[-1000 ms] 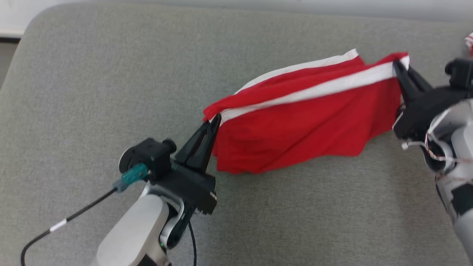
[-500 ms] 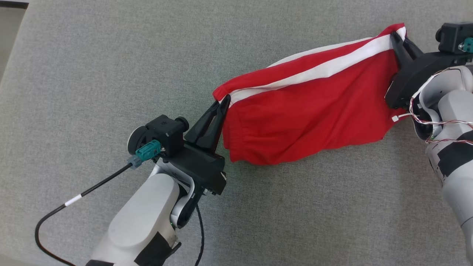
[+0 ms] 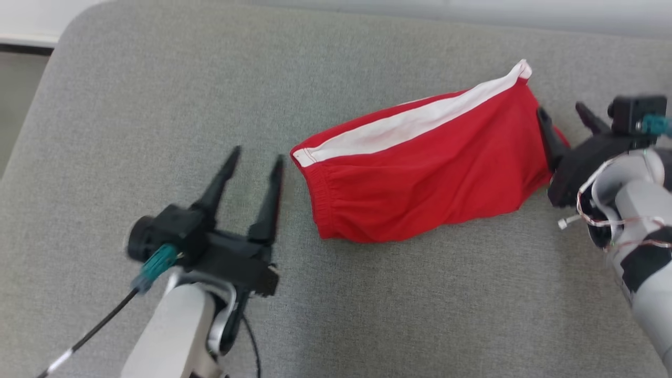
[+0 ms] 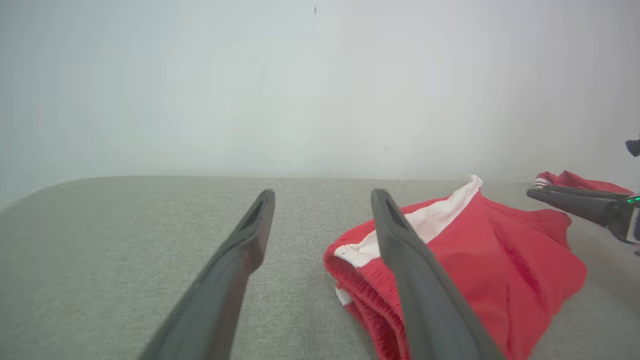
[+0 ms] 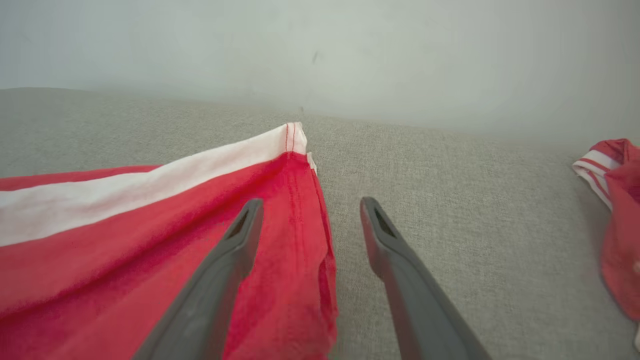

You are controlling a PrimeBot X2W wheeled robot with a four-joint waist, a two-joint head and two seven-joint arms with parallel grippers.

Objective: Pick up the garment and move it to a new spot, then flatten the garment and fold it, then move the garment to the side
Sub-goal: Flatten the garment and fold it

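Observation:
The garment (image 3: 420,168), red shorts with a white side stripe, lies loosely folded on the grey padded surface (image 3: 157,94). My left gripper (image 3: 257,155) stands open just left of the waistband end, apart from the cloth. In the left wrist view the left gripper (image 4: 322,192) holds nothing, and the garment (image 4: 500,260) lies past its right finger. My right gripper (image 3: 560,109) is open at the garment's right end. In the right wrist view the right gripper (image 5: 311,201) straddles the garment's (image 5: 150,240) hem edge, its left finger over the cloth, nothing pinched.
A second red-and-white piece of cloth (image 5: 615,200) lies further right on the surface, also seen behind the right gripper (image 4: 575,202) as red cloth (image 4: 580,181). The surface's rounded left corner (image 3: 68,37) borders a pale wall.
Both grippers have opened and let go of the garment's two ends. The garment has dropped from stretched between them to lying on the surface. The head camera has also shifted.

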